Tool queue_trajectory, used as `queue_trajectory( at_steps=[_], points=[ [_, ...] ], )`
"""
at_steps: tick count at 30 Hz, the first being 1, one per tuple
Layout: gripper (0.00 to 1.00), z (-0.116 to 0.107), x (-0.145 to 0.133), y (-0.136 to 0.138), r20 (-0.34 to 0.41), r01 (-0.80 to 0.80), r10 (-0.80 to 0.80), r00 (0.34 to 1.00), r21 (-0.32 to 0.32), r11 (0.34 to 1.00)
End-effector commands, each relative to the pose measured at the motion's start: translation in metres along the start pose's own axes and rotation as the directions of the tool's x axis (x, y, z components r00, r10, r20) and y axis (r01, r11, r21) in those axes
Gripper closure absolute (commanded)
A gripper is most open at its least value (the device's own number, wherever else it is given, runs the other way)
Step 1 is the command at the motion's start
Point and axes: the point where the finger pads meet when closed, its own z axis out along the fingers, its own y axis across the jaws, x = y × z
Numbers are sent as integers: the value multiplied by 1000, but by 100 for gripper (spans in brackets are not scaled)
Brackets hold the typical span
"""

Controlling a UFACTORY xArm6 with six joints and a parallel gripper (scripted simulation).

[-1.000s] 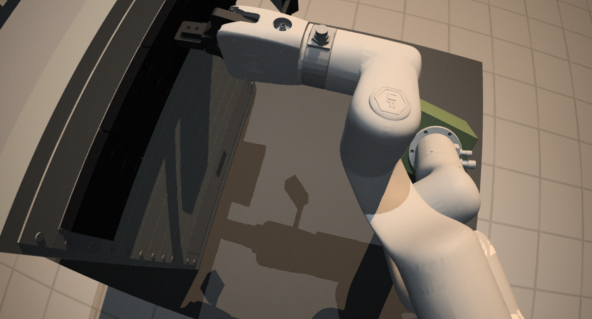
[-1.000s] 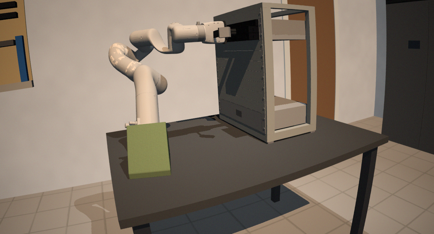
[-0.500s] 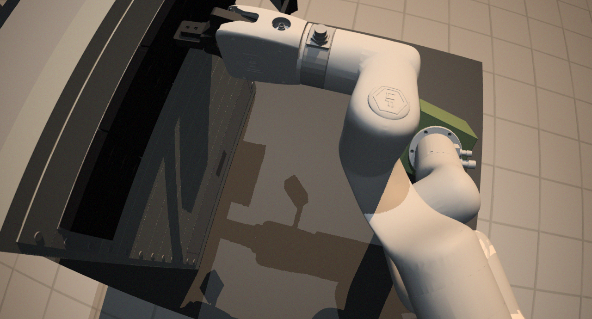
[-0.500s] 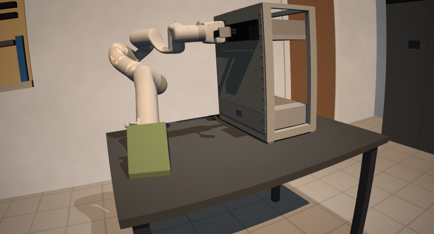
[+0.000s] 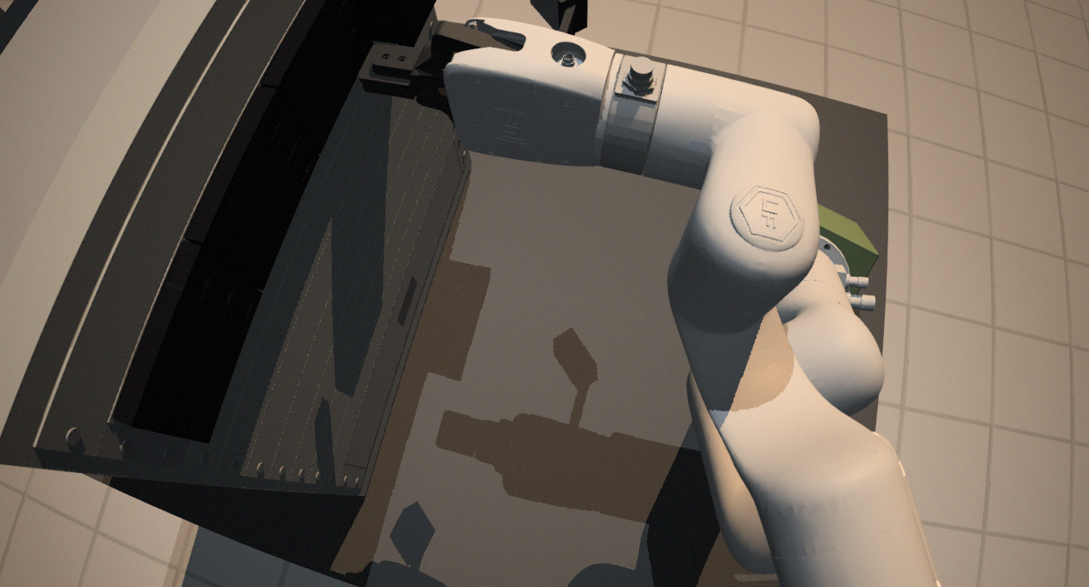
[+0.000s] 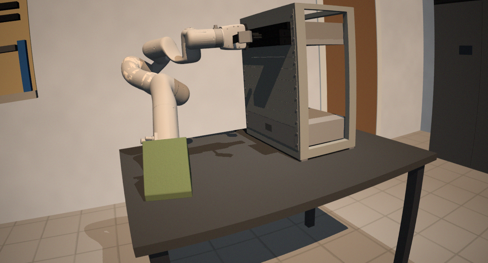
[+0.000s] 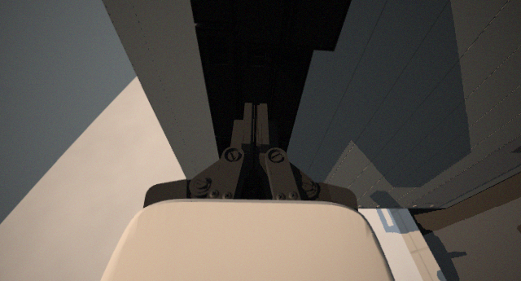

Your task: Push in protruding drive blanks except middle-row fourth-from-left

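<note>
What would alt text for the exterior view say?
A pale robot arm reaches level from its table mount, its shut gripper at the dark top bay of an open-frame rack on a dark table; a green block lies by its base.

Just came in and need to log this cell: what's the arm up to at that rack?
The arm holds its gripper, fingers shut on nothing, level at the dark bay at the top of the rack, where the drive blanks sit. It is drawing its closed fingertips back out from the bay. The bay is too dark to tell which blanks stand out. The rack stands upright on the table.
</note>
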Motion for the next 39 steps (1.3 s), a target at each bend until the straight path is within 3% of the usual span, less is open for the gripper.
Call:
queue_trajectory(
  at_steps=[1, 9, 22, 29, 39],
  points=[
    [100, -37, -2, -2, 4, 1, -1, 1000, -1, 1000],
    [100, -62, -2, -2, 4, 1, -1, 1000, -1, 1000],
    [100, -65, 3, 0, 4, 1, -1, 1000, -1, 1000],
    [100, -67, 21, 4, 4, 1, -1, 1000, -1, 1000],
    [100, -72, 76, 20, 4, 1, -1, 1000, -1, 1000]
  ],
)
